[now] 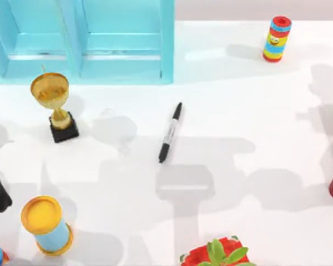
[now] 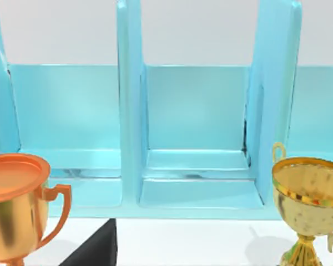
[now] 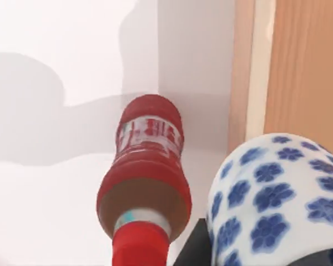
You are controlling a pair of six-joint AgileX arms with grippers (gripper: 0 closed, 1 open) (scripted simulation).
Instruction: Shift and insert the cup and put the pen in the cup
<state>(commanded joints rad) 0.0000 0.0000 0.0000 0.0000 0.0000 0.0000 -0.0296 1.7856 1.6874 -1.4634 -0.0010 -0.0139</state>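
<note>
One slim black marker pen (image 1: 170, 132) with a white band lay flat near the middle of the white table (image 1: 255, 111), well apart from everything else.
Behind it stood a light-blue shelf rack (image 1: 122, 50), with a gold trophy cup (image 1: 54, 105) on a black base nearby. The small white cup (image 3: 277, 199) with blue flowers sat beside a red bottle (image 3: 147, 177) in the right wrist view. I cannot tell how either pincer stood.

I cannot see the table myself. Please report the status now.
Cup close at the right wrist camera, beside a red bottle. Pen lying flat mid-table, untouched. Trophy and blue shelf to its left, not blocking.
</note>
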